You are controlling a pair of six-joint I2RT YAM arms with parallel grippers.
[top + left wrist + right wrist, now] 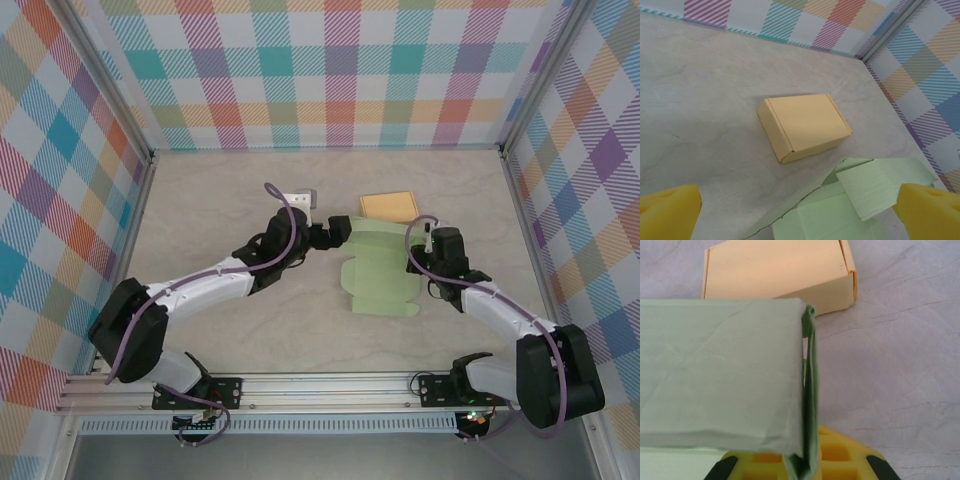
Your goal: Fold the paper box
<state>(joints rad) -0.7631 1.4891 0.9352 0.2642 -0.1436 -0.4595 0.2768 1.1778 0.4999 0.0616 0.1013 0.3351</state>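
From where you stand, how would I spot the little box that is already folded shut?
Look at the pale marbled table, toward its far side by the checked back wall. Just beyond the pale green paper sheet sits the closed box. It is tan-orange and folded shut, while its green neighbour lies mostly spread out.

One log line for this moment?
left claw open | right claw shut on green box blank | folded orange box beyond
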